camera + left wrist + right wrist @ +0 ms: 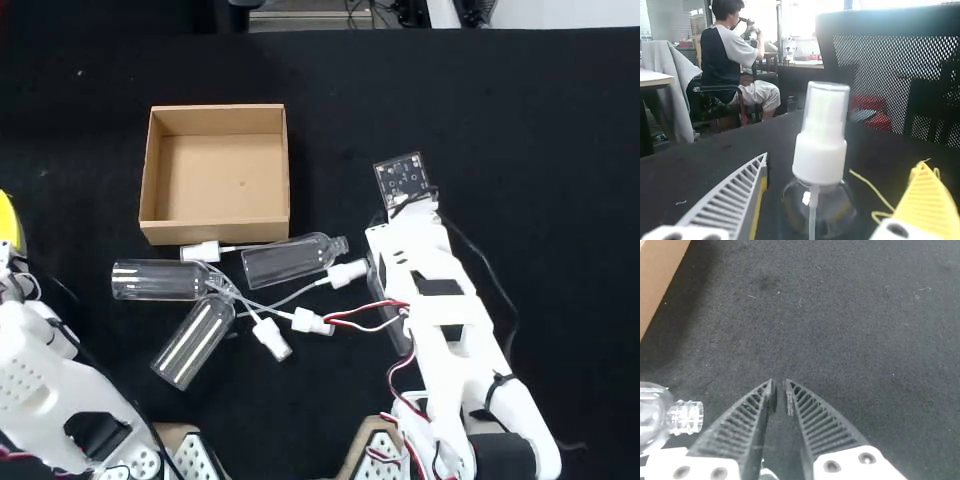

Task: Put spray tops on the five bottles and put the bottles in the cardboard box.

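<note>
An upright clear bottle with a white spray top stands between the white and yellow fingers of my left gripper, which is open. That gripper's yellow finger shows at the table's left edge. Three clear bottles lie in front of the cardboard box: one with an open neck, one to the left, one nearer. Several loose spray tops lie among them. My right gripper is shut and holds nothing, low over the cloth beside the open bottle neck.
The table is covered in black cloth. My right arm stretches from the front edge toward the middle, with something clear partly hidden under it. The box's brown corner is close to the right gripper. Free cloth lies to the right.
</note>
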Robot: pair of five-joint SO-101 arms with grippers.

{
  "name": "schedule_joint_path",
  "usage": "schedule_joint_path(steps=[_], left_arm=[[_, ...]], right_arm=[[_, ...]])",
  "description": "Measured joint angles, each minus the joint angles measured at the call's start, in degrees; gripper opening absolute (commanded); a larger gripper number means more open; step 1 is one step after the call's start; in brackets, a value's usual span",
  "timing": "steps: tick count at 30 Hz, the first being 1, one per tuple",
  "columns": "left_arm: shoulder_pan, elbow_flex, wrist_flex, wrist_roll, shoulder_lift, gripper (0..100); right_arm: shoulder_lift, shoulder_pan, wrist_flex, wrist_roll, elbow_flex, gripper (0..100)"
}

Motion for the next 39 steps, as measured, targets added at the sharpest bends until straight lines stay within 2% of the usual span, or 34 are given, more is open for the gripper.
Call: schedule_joint_path(steps=[8, 16, 23, 26, 30, 33, 36, 39], left_arm=[[0.0, 2.3, 0.4, 0.0, -3.3, 41], [0.0, -1.3, 14.4, 0.0, -3.4, 41], [0.0, -2.2, 15.6, 0.0, -3.4, 40], [0.0, -2.2, 15.6, 0.0, -3.4, 31], [0.1, -2.2, 15.6, 0.0, -3.4, 3], [0.9, -2.2, 15.6, 0.1, -3.4, 9], [1.0, -2.2, 15.6, 0.1, -3.4, 2], [1.1, -2.2, 14.1, 0.1, -3.4, 3]], right_arm=[[0.0, 0.0, 0.0, 0.0, 0.0, 1.1], [0.0, 0.0, 0.0, 0.0, 0.0, 1.1], [0.0, 0.0, 0.0, 0.0, 0.0, 1.1], [0.0, 0.0, 0.0, 0.0, 0.0, 1.1], [0.0, 0.0, 0.0, 0.0, 0.0, 1.1], [0.0, 0.0, 0.0, 0.0, 0.0, 1.1], [0.0, 0.0, 0.0, 0.0, 0.0, 1.1], [0.0, 0.0, 0.0, 0.0, 0.0, 1.1]])
